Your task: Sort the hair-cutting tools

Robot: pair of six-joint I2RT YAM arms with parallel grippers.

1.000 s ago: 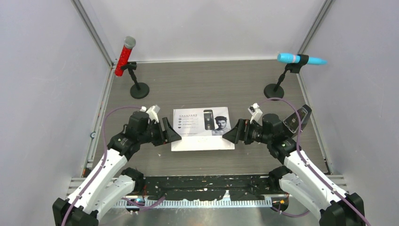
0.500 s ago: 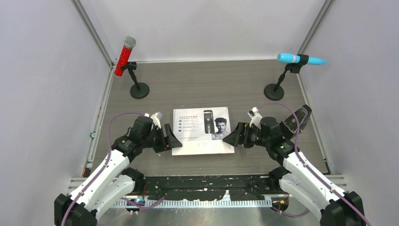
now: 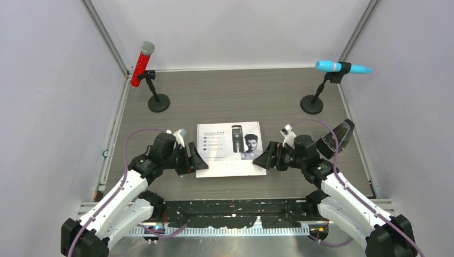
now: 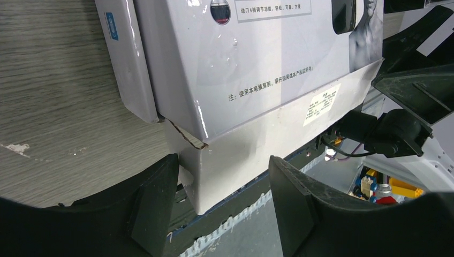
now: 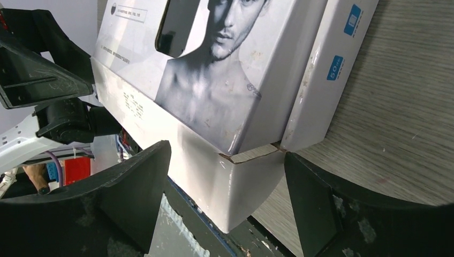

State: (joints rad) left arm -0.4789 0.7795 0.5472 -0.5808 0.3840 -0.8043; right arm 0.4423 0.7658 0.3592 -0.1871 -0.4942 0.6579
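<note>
No hair-cutting tools lie in the open. Only a printed clipper shows on the lid of the flat white cardboard box (image 3: 230, 152), which sits partly open at the middle of the grey wood-grain table (image 3: 225, 101), so they are probably inside. The box's long axis runs left to right, with the left claw (image 3: 195, 159) at its near left corner and the right claw (image 3: 264, 157) at its near right corner, equally close. Both claws are spread, pinching nothing. The top view shows this flanking. Only the wrist views show each corner standing between the fingers, and the lid's torn lower edge overlapping the base. I cannot tell whether any finger touches the card.
</note>
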